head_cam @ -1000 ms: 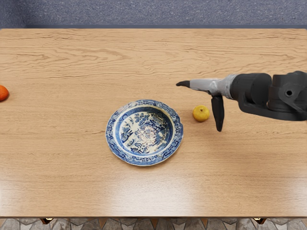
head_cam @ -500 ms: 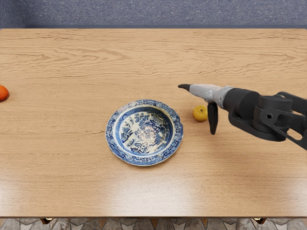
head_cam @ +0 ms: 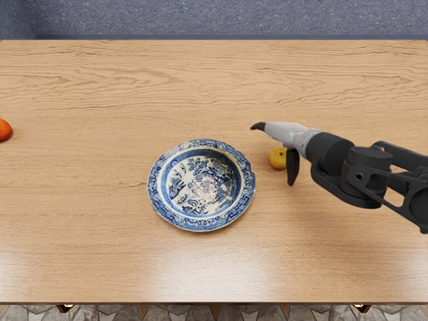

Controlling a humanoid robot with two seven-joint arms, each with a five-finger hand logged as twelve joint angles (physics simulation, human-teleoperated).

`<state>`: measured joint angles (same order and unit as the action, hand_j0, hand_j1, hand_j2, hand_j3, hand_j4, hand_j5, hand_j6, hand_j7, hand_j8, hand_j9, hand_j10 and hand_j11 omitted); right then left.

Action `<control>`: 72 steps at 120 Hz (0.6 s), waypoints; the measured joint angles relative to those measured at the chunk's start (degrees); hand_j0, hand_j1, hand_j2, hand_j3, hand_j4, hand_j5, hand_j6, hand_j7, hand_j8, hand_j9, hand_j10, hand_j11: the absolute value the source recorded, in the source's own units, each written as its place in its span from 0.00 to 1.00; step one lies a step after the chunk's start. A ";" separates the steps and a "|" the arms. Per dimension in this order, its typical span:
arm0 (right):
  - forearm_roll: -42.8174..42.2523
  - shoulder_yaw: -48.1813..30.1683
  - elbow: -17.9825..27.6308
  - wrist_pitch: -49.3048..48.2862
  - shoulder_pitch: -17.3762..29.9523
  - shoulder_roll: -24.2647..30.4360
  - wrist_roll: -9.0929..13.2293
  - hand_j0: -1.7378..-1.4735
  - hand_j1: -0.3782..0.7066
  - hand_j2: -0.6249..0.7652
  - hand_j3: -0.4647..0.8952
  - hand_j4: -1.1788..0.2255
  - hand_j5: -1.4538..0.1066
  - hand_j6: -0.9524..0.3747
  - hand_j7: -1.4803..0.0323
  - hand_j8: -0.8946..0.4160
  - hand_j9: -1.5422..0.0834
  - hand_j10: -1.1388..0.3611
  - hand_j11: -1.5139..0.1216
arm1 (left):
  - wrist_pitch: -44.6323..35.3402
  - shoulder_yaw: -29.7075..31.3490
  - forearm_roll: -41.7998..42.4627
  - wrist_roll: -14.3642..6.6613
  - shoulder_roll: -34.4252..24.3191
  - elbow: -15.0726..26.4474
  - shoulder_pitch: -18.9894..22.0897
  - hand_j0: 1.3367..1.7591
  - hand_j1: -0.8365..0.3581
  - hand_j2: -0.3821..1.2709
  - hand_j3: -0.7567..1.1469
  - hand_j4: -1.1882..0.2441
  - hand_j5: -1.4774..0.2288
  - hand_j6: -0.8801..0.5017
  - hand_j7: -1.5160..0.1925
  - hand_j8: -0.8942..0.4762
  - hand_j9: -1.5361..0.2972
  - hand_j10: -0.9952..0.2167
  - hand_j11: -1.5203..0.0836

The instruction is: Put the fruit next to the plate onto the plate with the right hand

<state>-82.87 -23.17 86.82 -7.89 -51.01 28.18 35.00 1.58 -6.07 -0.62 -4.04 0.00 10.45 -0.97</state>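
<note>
Across a wide wooden table (head_cam: pixel 100 80), stretched in from the right edge of the frame: the right hand (head_cam: pixel 289 138), fingers spread wide and holding nothing, thumb hanging down just right of centre. Approach step, by the look of it, with the blue-patterned plate (head_cam: pixel 200 225) at centre and the small yellow fruit (head_cam: pixel 276 159) on the wood just right of its rim, partly behind the thumb, not gripped. Next, probably: closing round the fruit, then lifting it left over the rim, leaving the orange fruit (head_cam: pixel 4 130) at the far left edge alone.
</note>
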 joint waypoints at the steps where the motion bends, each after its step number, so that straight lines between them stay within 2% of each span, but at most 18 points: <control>1: -0.03 0.02 -0.05 0.04 0.02 -0.01 0.00 0.30 0.15 0.43 0.34 0.76 0.84 0.63 0.88 0.59 0.86 0.68 0.83 | 0.00 0.00 0.00 0.00 0.00 0.00 0.00 0.76 0.97 0.23 0.40 0.82 0.85 0.62 0.87 0.64 0.82 0.81 0.93; 72: -1.46 1.34 -3.11 1.71 1.05 -1.08 0.00 0.30 0.28 0.42 0.34 0.67 0.74 0.54 0.78 0.50 0.76 0.60 0.74 | 0.00 -0.01 0.00 0.00 0.00 -0.03 0.00 0.76 0.97 0.23 0.40 0.82 0.85 0.62 0.87 0.64 0.82 0.81 0.93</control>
<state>-84.33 -21.83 83.71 -6.18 -49.96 27.10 35.00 1.58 -6.08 -0.62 -4.04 0.00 10.42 -0.97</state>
